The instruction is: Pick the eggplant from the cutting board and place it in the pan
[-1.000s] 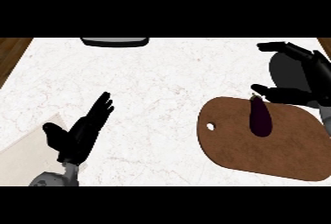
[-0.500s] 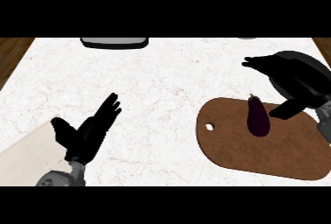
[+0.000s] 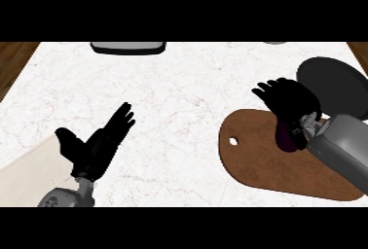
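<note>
Your right hand (image 3: 291,102) has come down over the eggplant (image 3: 285,140), fingers spread and not closed on it. The eggplant lies on the cutting board (image 3: 259,165), just under your palm. Your left hand (image 3: 97,146) rests open.

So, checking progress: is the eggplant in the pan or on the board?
On the cutting board: eggplant lies beneath the right hand, outside the pan.

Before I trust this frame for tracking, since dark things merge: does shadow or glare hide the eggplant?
Head view: even light, no glare on the counter, no marked shadow; the eggplant is partly covered by the right hand, and its dark purple blends with the black hand.
</note>
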Controlling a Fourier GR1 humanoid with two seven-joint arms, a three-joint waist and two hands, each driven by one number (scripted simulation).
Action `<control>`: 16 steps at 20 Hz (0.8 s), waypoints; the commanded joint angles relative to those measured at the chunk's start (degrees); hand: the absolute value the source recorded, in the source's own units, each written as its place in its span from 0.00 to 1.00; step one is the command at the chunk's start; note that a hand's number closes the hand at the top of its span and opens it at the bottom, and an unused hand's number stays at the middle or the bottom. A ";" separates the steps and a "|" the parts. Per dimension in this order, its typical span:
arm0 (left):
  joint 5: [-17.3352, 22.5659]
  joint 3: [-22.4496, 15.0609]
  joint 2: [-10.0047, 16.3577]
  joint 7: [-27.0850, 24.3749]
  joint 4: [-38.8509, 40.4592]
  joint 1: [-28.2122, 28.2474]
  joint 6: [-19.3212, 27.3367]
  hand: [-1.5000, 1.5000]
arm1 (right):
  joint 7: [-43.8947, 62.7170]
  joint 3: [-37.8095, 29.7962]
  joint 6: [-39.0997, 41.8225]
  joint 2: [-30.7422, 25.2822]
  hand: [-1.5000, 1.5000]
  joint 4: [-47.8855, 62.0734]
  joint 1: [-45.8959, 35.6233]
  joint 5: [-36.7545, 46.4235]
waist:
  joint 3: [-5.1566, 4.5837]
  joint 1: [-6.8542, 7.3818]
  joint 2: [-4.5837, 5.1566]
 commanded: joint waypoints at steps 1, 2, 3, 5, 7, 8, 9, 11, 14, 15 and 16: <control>-0.30 0.51 -0.34 -1.36 -0.01 0.70 -0.20 0.50 | 11.53 2.50 13.24 6.31 0.00 -1.37 -2.29 -0.18 | 0.18 -0.64 0.09; -0.64 0.62 -1.74 0.33 2.20 -2.13 1.31 0.50 | 14.45 2.18 16.14 7.24 0.00 -3.78 -2.25 -0.85 | 0.20 -1.57 0.06; 1.14 2.87 1.68 0.00 0.80 0.31 -1.72 0.50 | 18.20 1.86 15.64 9.96 0.00 -2.82 -0.05 -0.37 | 0.24 -1.11 0.10; -1.22 1.15 0.48 0.71 -2.26 1.98 0.70 0.50 | 22.29 -0.63 19.15 11.63 0.00 -5.03 1.65 -1.33 | 0.30 -1.16 0.08; -1.16 1.66 -0.63 0.38 -0.78 0.25 -0.34 0.50 | 21.03 -1.00 16.37 14.31 0.00 -0.59 3.28 1.98 | 0.34 -0.92 0.35; -1.02 1.84 -1.64 2.13 0.04 -1.77 0.64 0.50 | 26.09 -2.40 20.29 16.42 0.00 -6.02 4.82 -0.42 | 0.32 -1.41 0.22; -0.40 2.54 -1.31 2.54 -0.36 -1.21 -0.44 0.50 | 24.58 -1.30 17.35 16.93 0.00 -4.33 5.93 3.41 | 0.34 -1.14 0.31; 0.74 5.65 0.05 0.37 2.41 -2.06 -2.88 0.50 | 24.76 -0.78 16.94 14.64 0.00 -8.59 8.89 5.63 | 0.33 -1.46 0.30; -2.76 1.15 -2.74 1.15 -2.89 3.00 -0.12 0.50 | 22.98 -2.63 17.87 16.16 0.00 -4.88 7.78 8.93 | 0.35 -0.91 0.29; -3.13 1.21 -2.59 0.90 -3.61 2.30 -0.12 0.50 | 20.61 -0.87 16.00 11.56 0.00 -7.69 11.46 10.40 | 0.36 -1.18 0.25; -1.91 2.50 -2.98 0.56 -0.30 -0.02 -1.54 0.50 | 20.88 -2.23 17.83 15.33 0.00 -1.59 5.36 11.64 | 0.34 -0.83 0.42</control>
